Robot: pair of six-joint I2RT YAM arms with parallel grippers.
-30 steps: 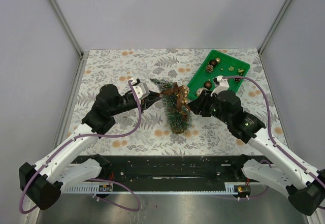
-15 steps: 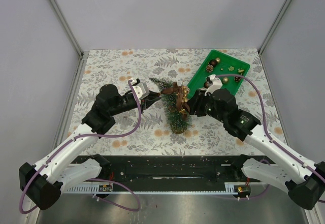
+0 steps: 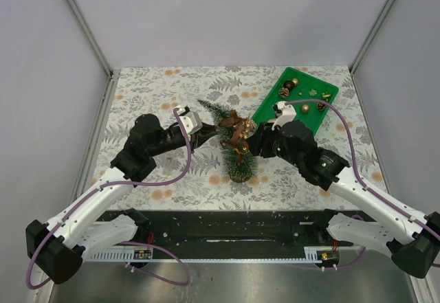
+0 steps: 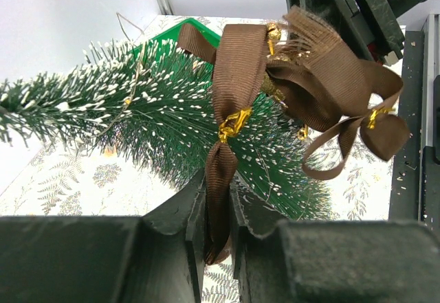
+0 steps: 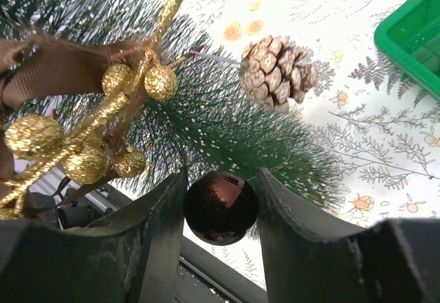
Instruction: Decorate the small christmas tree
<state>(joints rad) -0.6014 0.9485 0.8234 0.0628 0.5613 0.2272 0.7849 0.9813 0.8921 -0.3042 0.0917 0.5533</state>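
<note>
Bristles of the tree (image 3: 237,155) are judged soft and light; its base (image 3: 239,176) is preferred for holding. Beside the tree, ribbon (image 4: 237,62) is pinched by left gripper (image 4: 217,187), bauble (image 5: 221,210) by right gripper (image 5: 220,183).

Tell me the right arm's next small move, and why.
Probably ease the right gripper forward to seat the brown ball in the small christmas tree: the ball sits clamped at the needles' edge, and the left gripper pinches the ribbon.

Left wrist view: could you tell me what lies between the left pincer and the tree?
A brown ribbon: the left pincer pinches its tail, and it runs up onto the tree, in the left wrist view.
</note>
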